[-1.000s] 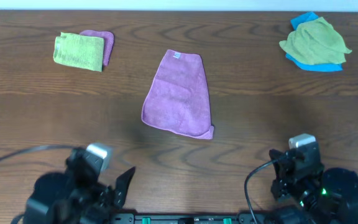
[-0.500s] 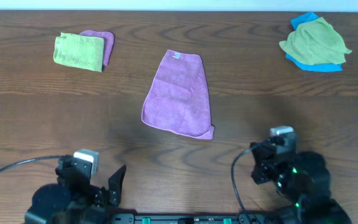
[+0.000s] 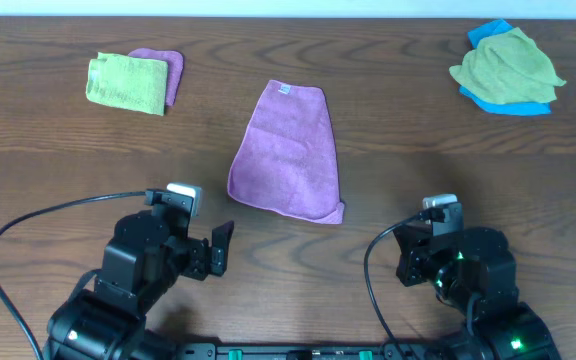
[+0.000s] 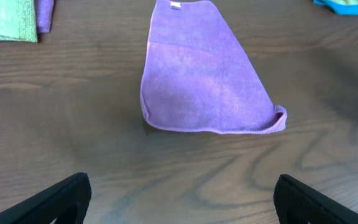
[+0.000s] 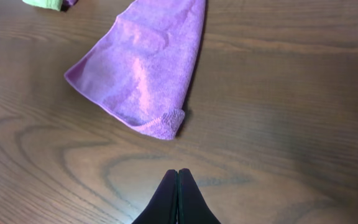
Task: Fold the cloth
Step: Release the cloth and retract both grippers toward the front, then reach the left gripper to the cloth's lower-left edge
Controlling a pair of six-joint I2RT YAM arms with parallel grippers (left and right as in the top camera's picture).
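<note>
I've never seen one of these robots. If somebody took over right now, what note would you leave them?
Left hand: open, empty, short of the purple cloth's near edge.
Right hand: shut, empty, close to the cloth's curled corner, not touching it.
Purple cloth: lies flat in the middle of the table, tag end away from the robot.
Done: nothing gripped yet.
Left: grip the cloth and fold it.
</note>
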